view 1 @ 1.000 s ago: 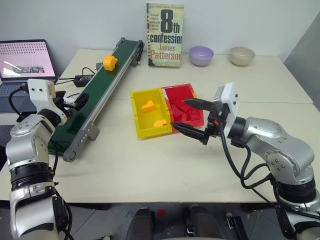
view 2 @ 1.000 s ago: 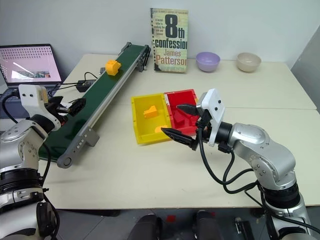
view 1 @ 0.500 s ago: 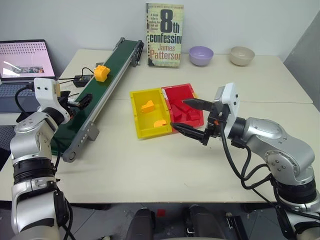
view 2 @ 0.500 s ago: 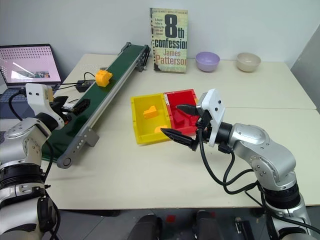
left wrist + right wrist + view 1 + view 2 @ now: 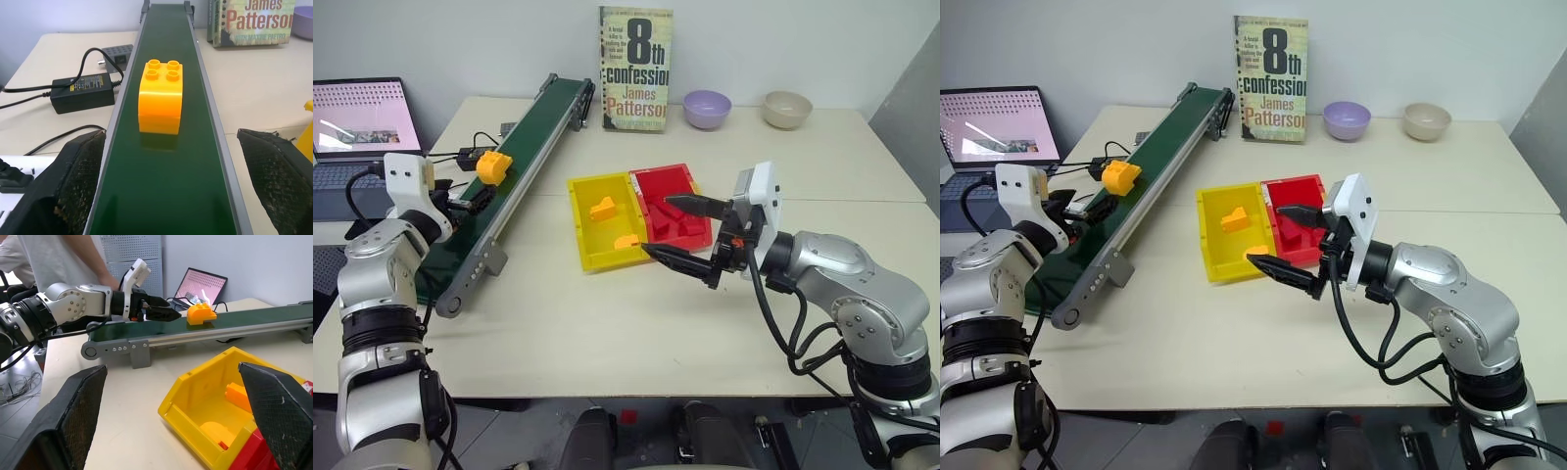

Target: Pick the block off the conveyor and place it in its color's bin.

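Observation:
The yellow-orange block (image 5: 160, 97) rides on the dark green conveyor (image 5: 551, 116), a short way ahead of my left gripper (image 5: 168, 142). That gripper is open and points level along the belt, one finger on each side of it, and it does not touch the block. The block (image 5: 493, 164) is about halfway down the belt. The yellow bin (image 5: 579, 223) lies at the table's middle and holds two flat yellow-orange pieces. Just to the right of the bins, my right gripper (image 5: 657, 224) hovers open and empty, pointing left.
A red bin (image 5: 677, 174) with red blocks is joined to the yellow bin's right side. A book (image 5: 636, 69), a purple bowl (image 5: 707, 108) and a beige bowl (image 5: 787, 109) stand at the back. A laptop (image 5: 362, 117) and a power adapter (image 5: 473, 155) lie left of the conveyor. A person (image 5: 73, 254) stands to the left of the table.
The block has travelled down the belt from near its far end towards my left gripper. Both grippers stay open, and my left one has shifted a little to the right.

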`<move>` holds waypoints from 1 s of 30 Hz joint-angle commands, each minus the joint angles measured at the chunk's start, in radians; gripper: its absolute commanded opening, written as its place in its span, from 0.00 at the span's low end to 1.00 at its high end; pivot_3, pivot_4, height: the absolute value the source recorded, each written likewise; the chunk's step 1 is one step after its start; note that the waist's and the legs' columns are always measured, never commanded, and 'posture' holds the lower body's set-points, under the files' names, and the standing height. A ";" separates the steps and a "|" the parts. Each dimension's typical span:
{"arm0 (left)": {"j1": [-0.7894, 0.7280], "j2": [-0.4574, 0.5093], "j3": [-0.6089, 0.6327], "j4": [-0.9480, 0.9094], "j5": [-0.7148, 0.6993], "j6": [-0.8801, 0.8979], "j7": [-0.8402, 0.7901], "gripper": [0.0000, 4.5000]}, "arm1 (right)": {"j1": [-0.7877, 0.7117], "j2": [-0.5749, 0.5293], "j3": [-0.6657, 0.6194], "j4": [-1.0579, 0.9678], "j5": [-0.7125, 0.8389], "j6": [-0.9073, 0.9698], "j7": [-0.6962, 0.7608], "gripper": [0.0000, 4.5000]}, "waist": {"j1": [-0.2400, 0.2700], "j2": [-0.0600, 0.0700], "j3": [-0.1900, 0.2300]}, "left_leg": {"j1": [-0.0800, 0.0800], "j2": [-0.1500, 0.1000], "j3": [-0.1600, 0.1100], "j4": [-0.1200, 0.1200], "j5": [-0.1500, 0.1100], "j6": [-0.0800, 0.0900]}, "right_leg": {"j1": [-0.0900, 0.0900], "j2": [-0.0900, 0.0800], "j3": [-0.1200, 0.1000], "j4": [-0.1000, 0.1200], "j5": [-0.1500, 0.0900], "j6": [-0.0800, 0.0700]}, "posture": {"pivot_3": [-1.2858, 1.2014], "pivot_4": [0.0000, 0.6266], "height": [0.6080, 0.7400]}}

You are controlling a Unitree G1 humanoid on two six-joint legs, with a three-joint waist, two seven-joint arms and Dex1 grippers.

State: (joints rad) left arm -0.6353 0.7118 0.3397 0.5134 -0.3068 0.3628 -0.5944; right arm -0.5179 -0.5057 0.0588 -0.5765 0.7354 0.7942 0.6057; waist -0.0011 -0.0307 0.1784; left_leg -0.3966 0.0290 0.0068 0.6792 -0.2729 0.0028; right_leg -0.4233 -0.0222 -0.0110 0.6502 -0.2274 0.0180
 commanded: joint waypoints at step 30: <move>0.051 0.024 0.008 -0.268 -0.067 0.147 0.004 0.34 | 0.026 -0.031 -0.041 -0.057 -0.005 0.014 -0.039 1.00 | 0.006 0.000 0.000 | 0.000 0.000 -0.002 0.000 0.000 0.000 | 0.000 -0.003 0.000 0.000 0.000 0.000 | 0.52 0.24 1.00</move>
State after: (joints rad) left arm -0.5145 0.7219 0.3577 0.3408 -0.3272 0.4758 -0.5600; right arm -0.5011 -0.5195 0.0508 -0.5905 0.7322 0.8100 0.5838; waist 0.0053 -0.0309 0.1783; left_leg -0.3975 0.0289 0.0042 0.6792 -0.2728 0.0028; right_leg -0.4228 -0.0252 -0.0112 0.6501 -0.2274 0.0180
